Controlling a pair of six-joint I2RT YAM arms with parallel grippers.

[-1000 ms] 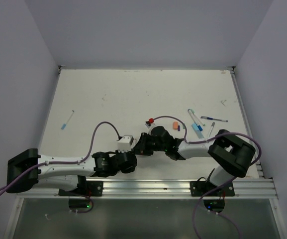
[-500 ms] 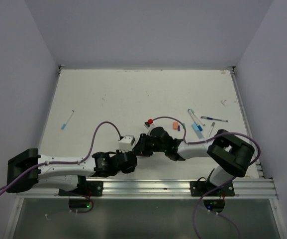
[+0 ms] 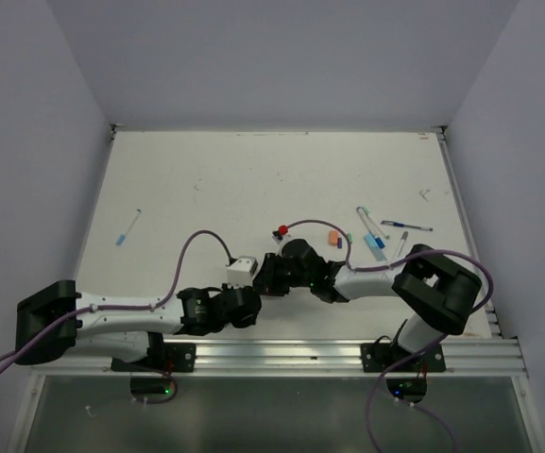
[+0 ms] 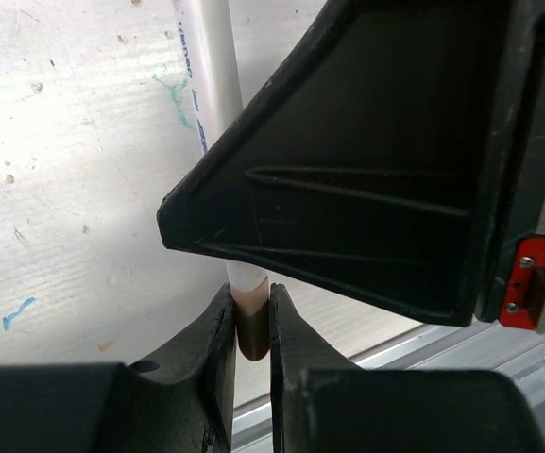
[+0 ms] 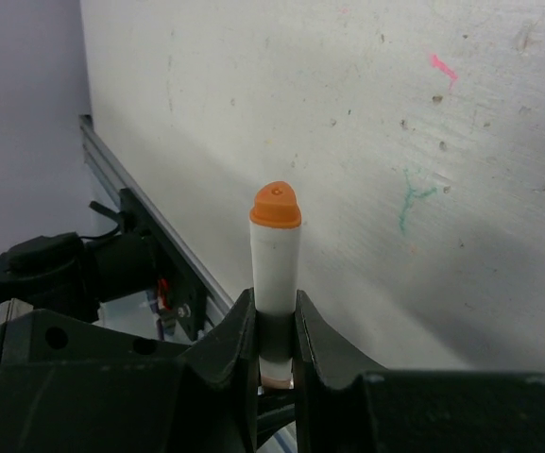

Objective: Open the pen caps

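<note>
Your right pincer (image 5: 274, 326) is black, and the pen (image 5: 275, 260) in it is white with an orange end. Your left pincer (image 4: 251, 319) is black too; there the pen shows blue print and a brownish tip. The tabletop (image 5: 461, 142) is white, speckled, with teal and pink scribbles. On it you have an orange cap (image 3: 334, 237) and a light blue cap (image 3: 377, 247). The cables (image 3: 192, 247) are purple.

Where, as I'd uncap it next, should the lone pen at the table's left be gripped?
Probably grip the pen on its white barrel near mid-length, coming straight down, pinching across it. It lies flat and slanted, nothing beside it, so the top is open, and its blue cap at the near end is left free for pulling.
</note>
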